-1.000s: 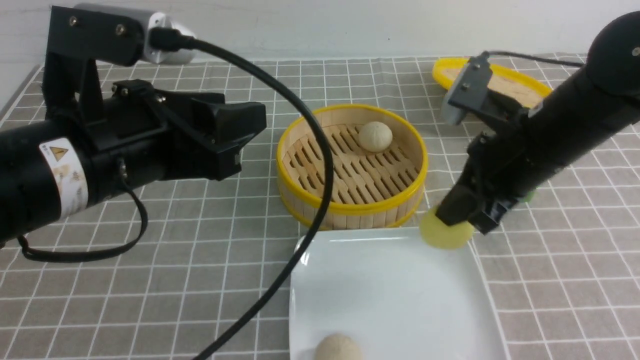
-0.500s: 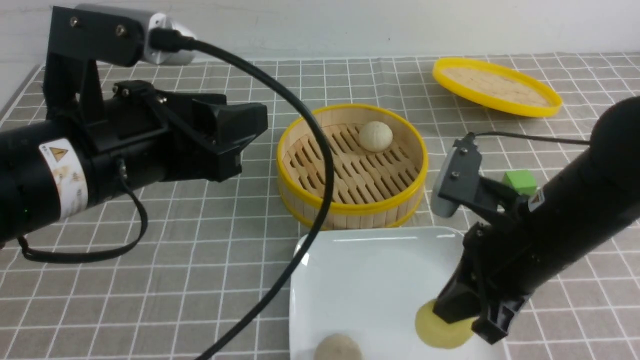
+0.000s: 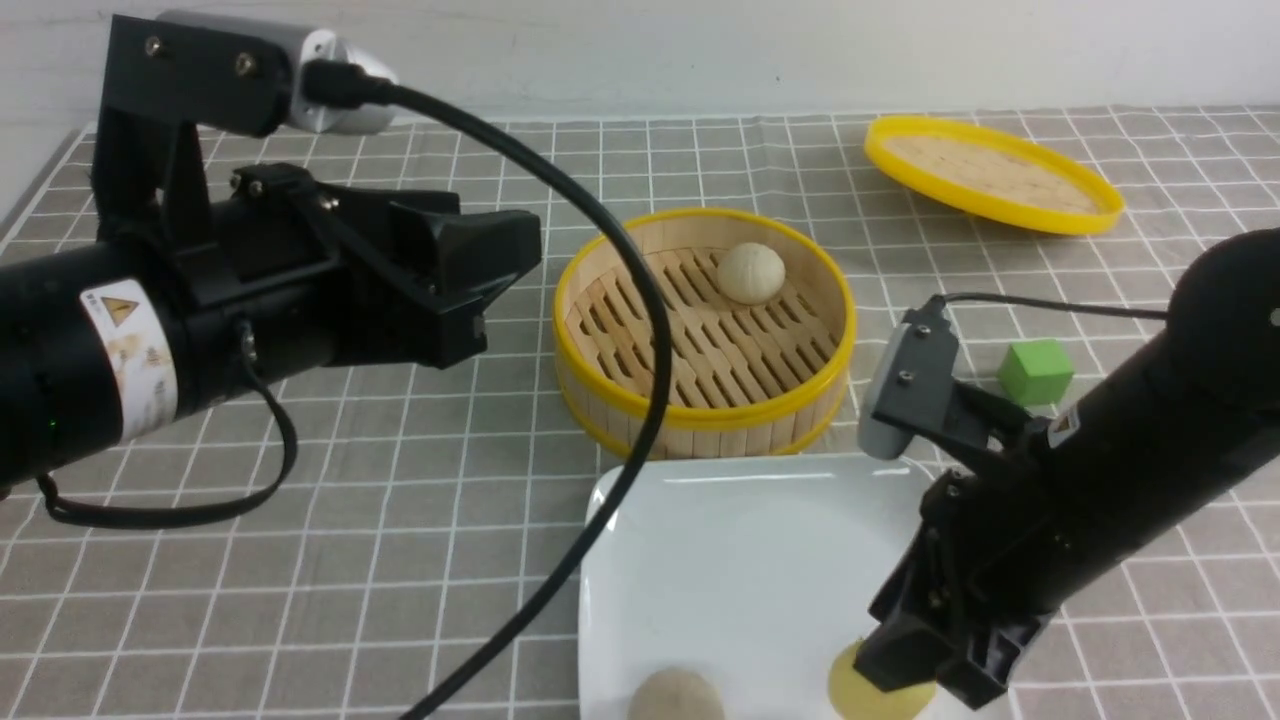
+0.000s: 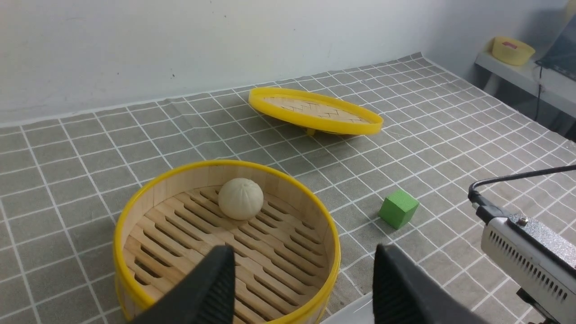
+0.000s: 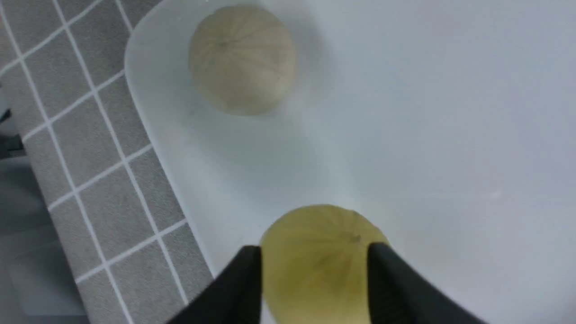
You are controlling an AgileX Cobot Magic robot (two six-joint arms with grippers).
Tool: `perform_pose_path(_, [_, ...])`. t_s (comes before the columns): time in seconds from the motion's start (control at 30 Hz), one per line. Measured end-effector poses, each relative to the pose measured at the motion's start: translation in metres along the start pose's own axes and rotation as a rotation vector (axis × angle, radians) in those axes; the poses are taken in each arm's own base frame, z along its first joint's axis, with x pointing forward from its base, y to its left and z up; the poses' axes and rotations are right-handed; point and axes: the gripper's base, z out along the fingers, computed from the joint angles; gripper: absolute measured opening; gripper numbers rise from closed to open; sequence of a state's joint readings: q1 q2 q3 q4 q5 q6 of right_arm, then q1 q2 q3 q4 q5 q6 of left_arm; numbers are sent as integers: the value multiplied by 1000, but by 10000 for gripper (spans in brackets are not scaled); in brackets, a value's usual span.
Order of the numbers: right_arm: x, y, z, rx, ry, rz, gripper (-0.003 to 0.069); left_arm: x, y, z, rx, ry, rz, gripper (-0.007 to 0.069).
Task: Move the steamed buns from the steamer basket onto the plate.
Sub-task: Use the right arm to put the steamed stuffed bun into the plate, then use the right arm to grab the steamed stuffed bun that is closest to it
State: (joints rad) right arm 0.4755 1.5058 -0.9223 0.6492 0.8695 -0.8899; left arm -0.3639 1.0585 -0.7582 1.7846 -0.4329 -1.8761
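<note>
Steamed buns [image 3: 751, 272], round dough balls: we are counting two on white square plate [image 3: 740, 560], one in bamboo basket [image 3: 700, 435]; right claw [image 5: 315, 254] hold unclear, left claw [image 4: 303, 252] open.

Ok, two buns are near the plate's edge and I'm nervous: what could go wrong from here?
The yellow bun sits between the right gripper's fingers close to the plate's edge; if it clings as the arm lifts, it may roll off. The left arm's cable hangs in front of the steamer basket, so it could snag while fetching the last bun.
</note>
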Motion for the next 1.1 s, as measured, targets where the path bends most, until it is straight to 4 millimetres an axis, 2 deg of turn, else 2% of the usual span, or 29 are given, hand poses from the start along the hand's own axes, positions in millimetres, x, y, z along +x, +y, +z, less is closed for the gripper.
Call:
perform_pose_path(0.03, [-1, 0, 0, -5, -6, 6, 443, 0, 0, 0, 0, 0, 0, 428])
perform_pose_path(0.07, [-1, 0, 0, -5, -13, 10, 462, 0, 0, 0, 0, 0, 0, 428])
perform_pose_path(0.1, [-3, -1, 0, 5, -33, 9, 522, 0, 0, 0, 0, 0, 0, 428])
perform_pose_path(0.17, [-7, -5, 0, 55, -81, -18, 564, 0, 0, 0, 0, 0, 0, 428])
perform_pose_path(0.3, [-19, -17, -4, 193, -202, -59, 576, 0, 0, 0, 0, 0, 0, 428])
perform_pose_path(0.4, [-30, -22, -11, 256, -267, -75, 570, 0, 0, 0, 0, 0, 0, 428])
perform_pose_path(0.53, [-62, -27, -36, 353, -402, -114, 521, 0, -1, 0, 8, 2, 0, 428])
perform_pose_path(0.6, [-69, -28, -44, 378, -436, -122, 502, 0, -1, 0, 9, 3, 0, 428])
perform_pose_path(0.63, [-81, -33, -59, 422, -492, -130, 470, 0, -1, 0, 11, 3, 0, 428])
perform_pose_path(0.7, [-86, -43, -74, 466, -531, -117, 433, 0, -1, 0, 13, 4, 0, 428])
perform_pose_path(0.8, [-83, -68, -93, 532, -558, -54, 391, 0, -1, 0, 15, 5, 0, 428])
perform_pose_path(0.83, [-83, -71, -93, 535, -558, -49, 384, 0, -1, 0, 15, 5, 0, 428])
perform_pose_path(0.9, [-72, -96, -95, 561, -533, 15, 358, 0, -1, 0, 15, 5, 0, 428])
perform_pose_path(0.97, [-69, -104, -89, 555, -511, 34, 353, 0, -1, 0, 15, 5, 0, 428])
perform_pose_path(1.1, [-64, -126, -61, 516, -443, 41, 347, 0, -1, 0, 13, 4, 0, 428])
